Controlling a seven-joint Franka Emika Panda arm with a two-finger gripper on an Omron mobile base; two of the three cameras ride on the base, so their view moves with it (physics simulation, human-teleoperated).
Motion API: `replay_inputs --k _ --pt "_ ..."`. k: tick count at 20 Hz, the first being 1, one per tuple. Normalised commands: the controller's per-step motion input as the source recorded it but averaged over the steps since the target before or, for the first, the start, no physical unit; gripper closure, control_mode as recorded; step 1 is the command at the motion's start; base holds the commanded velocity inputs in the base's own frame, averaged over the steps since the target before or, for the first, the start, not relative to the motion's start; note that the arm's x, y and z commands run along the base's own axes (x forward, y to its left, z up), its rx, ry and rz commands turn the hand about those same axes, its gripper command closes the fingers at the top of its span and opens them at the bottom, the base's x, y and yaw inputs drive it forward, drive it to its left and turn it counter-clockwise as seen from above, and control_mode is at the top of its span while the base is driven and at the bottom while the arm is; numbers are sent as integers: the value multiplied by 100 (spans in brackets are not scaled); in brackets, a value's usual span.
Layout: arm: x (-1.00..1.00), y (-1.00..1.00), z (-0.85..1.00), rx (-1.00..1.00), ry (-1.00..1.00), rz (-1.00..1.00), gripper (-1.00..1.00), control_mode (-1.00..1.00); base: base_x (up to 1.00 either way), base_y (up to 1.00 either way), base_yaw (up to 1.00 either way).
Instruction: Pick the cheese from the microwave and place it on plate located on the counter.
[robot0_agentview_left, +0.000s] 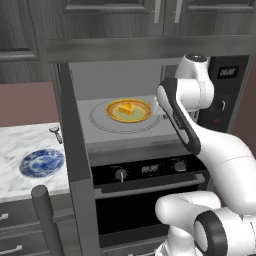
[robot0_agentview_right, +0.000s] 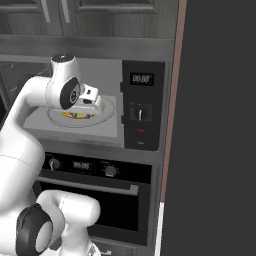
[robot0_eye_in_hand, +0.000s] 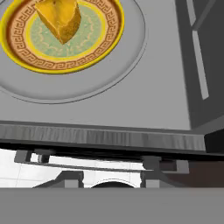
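The cheese (robot0_agentview_left: 127, 108) (robot0_eye_in_hand: 61, 19), a small yellow-orange wedge, lies on a yellow-rimmed plate (robot0_agentview_left: 114, 116) (robot0_eye_in_hand: 65, 66) on the glass turntable (robot0_agentview_left: 100, 123) inside the open microwave (robot0_agentview_right: 142, 105). My gripper (robot0_agentview_right: 100, 106) (robot0_eye_in_hand: 112, 180) hovers at the microwave's mouth, in front of and to the right of the cheese, not touching it. Its tips barely show, wide apart, at the bottom of the hand view, so it is open with nothing between them. Left of the microwave, the blue-and-white plate (robot0_agentview_left: 42, 162) sits on the marble counter (robot0_agentview_left: 20, 142).
The microwave door (robot0_agentview_left: 75, 165) stands open between the cavity and the counter. A black oven (robot0_agentview_left: 150, 170) with knobs and a handle is directly below. A small metal utensil (robot0_agentview_left: 56, 133) lies on the counter. A dark panel (robot0_agentview_right: 215, 130) walls off the right.
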Motion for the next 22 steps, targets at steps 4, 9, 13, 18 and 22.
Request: replay_inputs --k 4,9,13,18,22 --pt "-20 -1 0 0 -6 0 -100 -100 0 0 0" --pt "-27 21 -8 1 -32 0 -100 -100 0 0 0" --pt "22 58 0 2 -28 0 -100 -100 0 0 0" --pt "75 36 0 5 -4 0 -100 -100 0 0 0" --pt "87 30 0 1 0 0 -100 -100 0 0 0"
